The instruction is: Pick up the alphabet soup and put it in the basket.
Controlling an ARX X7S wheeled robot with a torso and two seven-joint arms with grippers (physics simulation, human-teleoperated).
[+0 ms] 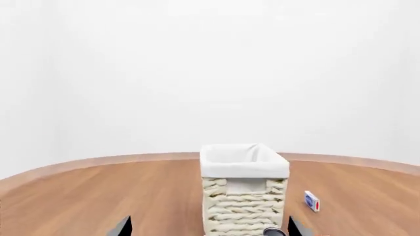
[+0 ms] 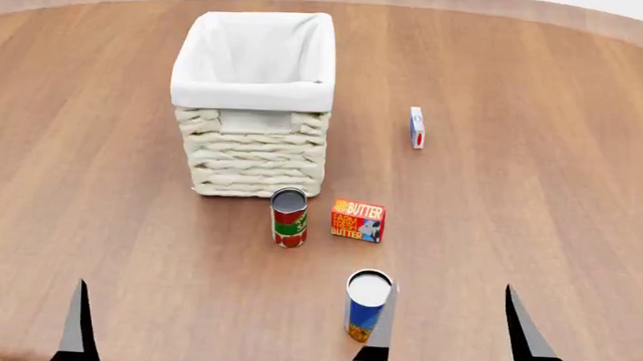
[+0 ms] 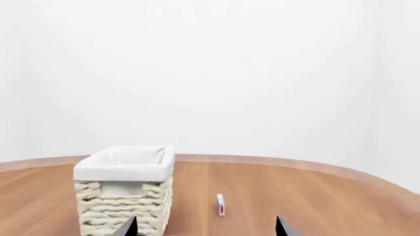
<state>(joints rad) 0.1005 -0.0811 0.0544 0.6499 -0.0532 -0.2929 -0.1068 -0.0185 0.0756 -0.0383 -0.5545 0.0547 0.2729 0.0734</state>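
Wooden table (image 2: 535,204) lay bare around the alphabet soup (image 2: 367,304), which stood just beside the wide-open, empty right gripper (image 2: 450,329). Red-and-green can (image 2: 288,217) and butter box (image 2: 358,219) fronted the basket (image 2: 254,106).

We see a round wooden table (image 2: 535,188) with a plank-grain surface in warm brown and a paler band along its curved edge. In both wrist views we see that edge arc across the scene, with a plain white wall (image 3: 210,73) behind it. The wall carries no visible seams, and we cannot locate a corner with certainty. Lighting is even and diffuse; shadows on the table are soft and faint.
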